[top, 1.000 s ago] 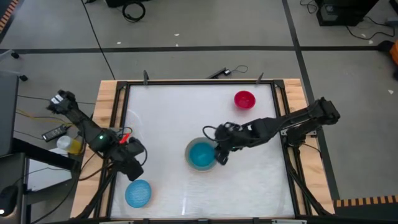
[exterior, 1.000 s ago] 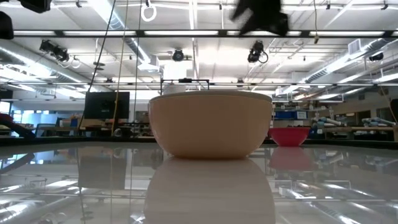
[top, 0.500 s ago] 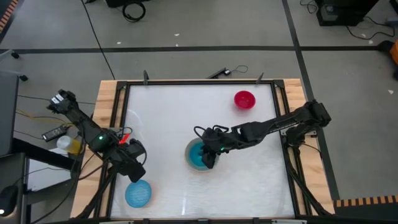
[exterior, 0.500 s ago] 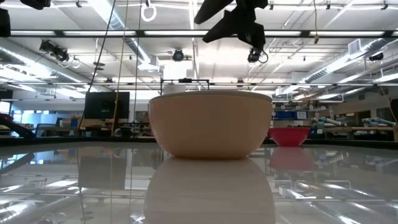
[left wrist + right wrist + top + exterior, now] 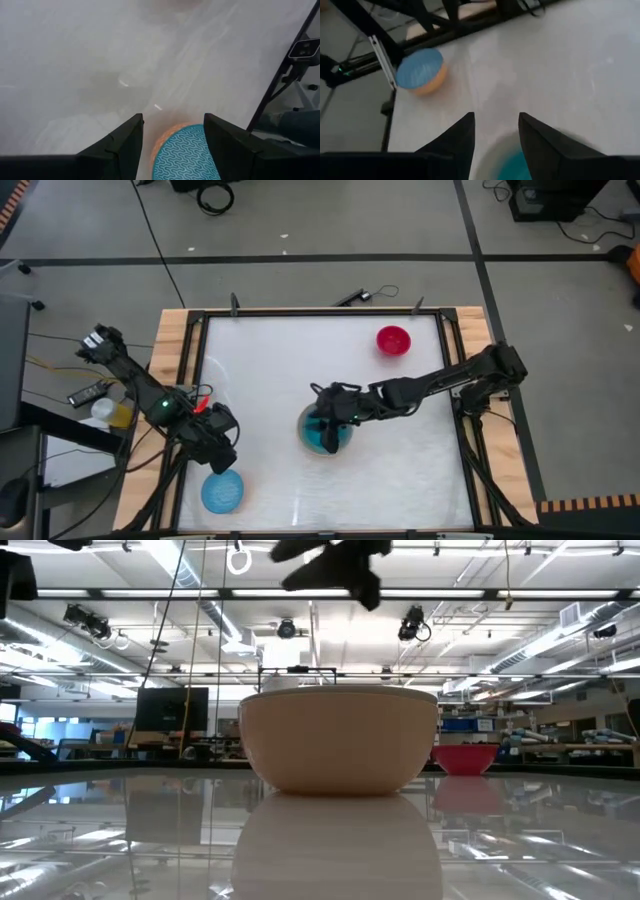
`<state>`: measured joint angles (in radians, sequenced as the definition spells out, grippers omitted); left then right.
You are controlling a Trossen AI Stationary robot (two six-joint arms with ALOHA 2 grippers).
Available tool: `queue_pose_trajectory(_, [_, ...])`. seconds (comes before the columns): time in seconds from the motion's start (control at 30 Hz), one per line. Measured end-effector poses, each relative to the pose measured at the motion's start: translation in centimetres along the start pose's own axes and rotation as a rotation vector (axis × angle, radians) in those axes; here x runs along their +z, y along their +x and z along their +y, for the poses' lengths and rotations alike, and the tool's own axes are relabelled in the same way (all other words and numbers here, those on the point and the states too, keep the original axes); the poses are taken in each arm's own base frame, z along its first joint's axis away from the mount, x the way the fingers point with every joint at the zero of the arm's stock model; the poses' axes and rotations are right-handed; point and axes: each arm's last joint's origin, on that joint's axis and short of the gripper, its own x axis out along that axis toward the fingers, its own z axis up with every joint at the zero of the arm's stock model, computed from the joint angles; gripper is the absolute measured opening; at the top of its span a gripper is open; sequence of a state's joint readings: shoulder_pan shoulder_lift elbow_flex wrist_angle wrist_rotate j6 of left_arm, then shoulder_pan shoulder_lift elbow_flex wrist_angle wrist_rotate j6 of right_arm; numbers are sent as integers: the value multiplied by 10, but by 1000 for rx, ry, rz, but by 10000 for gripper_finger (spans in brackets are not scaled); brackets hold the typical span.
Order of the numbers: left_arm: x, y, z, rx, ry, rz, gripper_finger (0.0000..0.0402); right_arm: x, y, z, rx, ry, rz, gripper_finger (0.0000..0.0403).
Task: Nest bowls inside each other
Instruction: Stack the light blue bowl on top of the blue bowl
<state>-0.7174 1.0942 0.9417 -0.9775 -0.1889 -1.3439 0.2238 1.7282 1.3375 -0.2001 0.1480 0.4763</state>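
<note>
A teal bowl (image 5: 316, 436) sits nested in the cream-beige bowl (image 5: 340, 740) near the table's middle. My right gripper (image 5: 330, 424) hangs open just above them, its fingers (image 5: 465, 132) over the cream rim (image 5: 492, 155). At the near left corner a light blue bowl (image 5: 222, 492) sits inside the peach-orange bowl (image 5: 427, 86). My left gripper (image 5: 220, 442) is open above it and a little farther in, with the blue bowl (image 5: 186, 154) showing below its fingers. A small red bowl (image 5: 393, 340) stands alone at the far right.
A black frame rail (image 5: 300, 311) rims the white table top (image 5: 270, 370). Open surface lies between the two bowl pairs and toward the far left. A cable and small items lie outside the left rail (image 5: 100, 395).
My right gripper has moved toward the table's left edge, from beside the teal bowl's right rim to over the bowl, turning at the wrist. The bowls have stayed where they were.
</note>
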Motion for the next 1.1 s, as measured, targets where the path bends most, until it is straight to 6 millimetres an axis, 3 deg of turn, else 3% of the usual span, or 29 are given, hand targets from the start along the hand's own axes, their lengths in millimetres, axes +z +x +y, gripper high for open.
queue_pose_trajectory(0.17, [-2,0,-2,-28,-54,22,212,-2,18,1,37,90,-39,158])
queue_pose_trajectory(0.3, [-4,1,-5,-35,-85,29,212,-20,33,0,-6,147,53,158])
queue_pose_trajectory(0.53, [-14,11,-12,-4,-104,69,212,-32,41,12,27,202,70,157])
queue_pose_trajectory(0.67, [-20,11,-14,-12,-166,163,212,-31,70,12,79,184,111,157])
queue_pose_trajectory(0.87, [-28,3,-20,-45,-200,288,212,-3,118,35,142,88,82,158])
queue_pose_trajectory(1.1, [-18,-39,-21,-121,-86,72,212,6,174,49,145,139,23,158])
